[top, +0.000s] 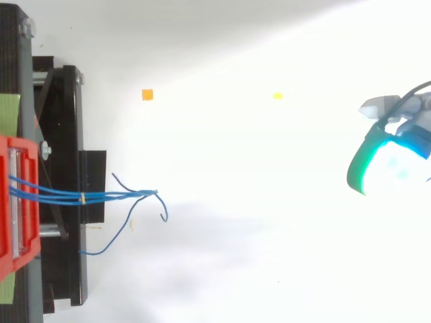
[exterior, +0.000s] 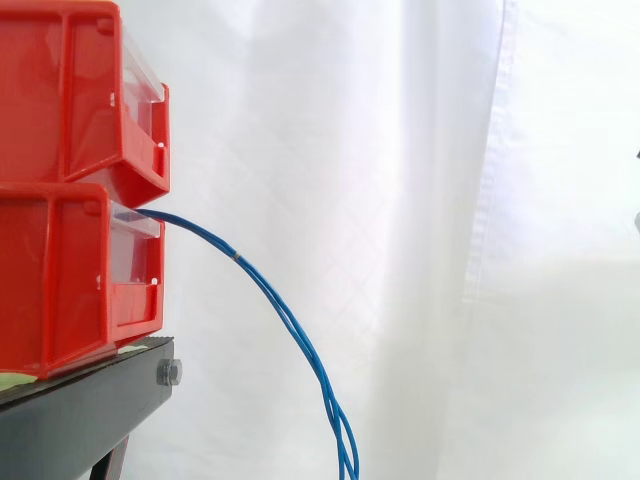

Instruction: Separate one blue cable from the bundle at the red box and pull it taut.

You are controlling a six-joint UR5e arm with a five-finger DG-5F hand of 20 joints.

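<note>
Cables (top: 108, 196) — blue, bundled — trail from the red box (exterior: 70, 280), well apart from the hand (top: 390, 165), grasp not discernible.

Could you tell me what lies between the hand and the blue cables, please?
Nothing: in the top view, the white surface between the hand and the cables is bare; a yellow marker lies off that line.

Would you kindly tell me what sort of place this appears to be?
Most likely a robotics test rig in a lab, not a working shop: stacked red bins on a black stand before a plain white curtain, a bundle of blue cables hanging from the lower one, and a robot hand.
</note>
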